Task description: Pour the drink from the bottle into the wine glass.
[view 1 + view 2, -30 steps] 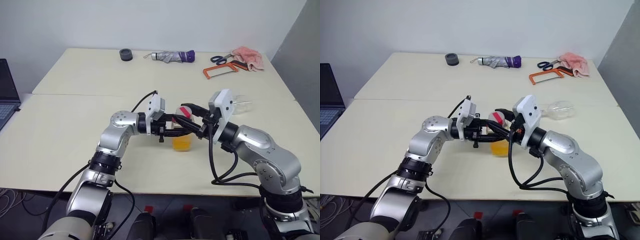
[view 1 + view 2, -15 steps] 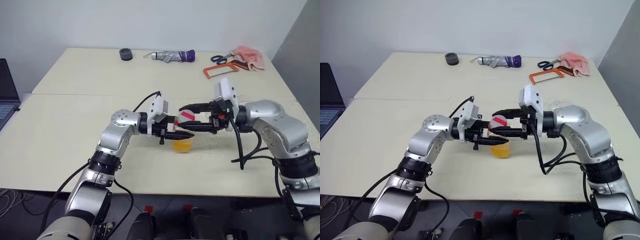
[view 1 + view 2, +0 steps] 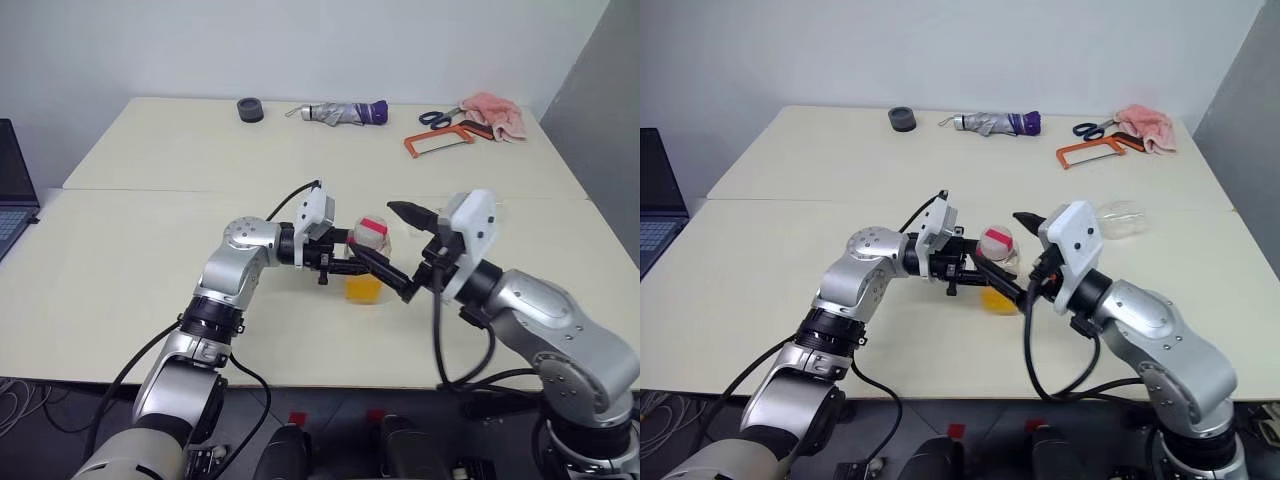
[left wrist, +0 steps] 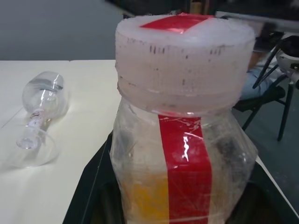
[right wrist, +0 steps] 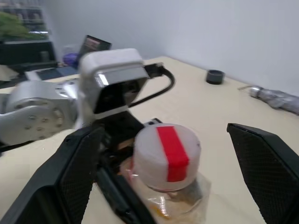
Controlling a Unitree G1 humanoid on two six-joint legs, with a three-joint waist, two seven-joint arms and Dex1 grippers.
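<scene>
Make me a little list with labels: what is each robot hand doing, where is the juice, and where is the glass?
left gripper: shut on the bottle, holding it upright over the table
right gripper: open, fingers either side of the cap, not touching
drink: low in the bottle
wine glass: lying on its side, empty
cap: on

Bare table [image 3: 150,260] leftward (wine glass [image 3: 1122,221] blocks right).

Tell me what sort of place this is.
Probably a lab or office workroom, not a kitchen: two plain cream tables pushed together against a bare white wall, a laptop at one edge, and a hacksaw, scissors and folded umbrella along the back.
</scene>
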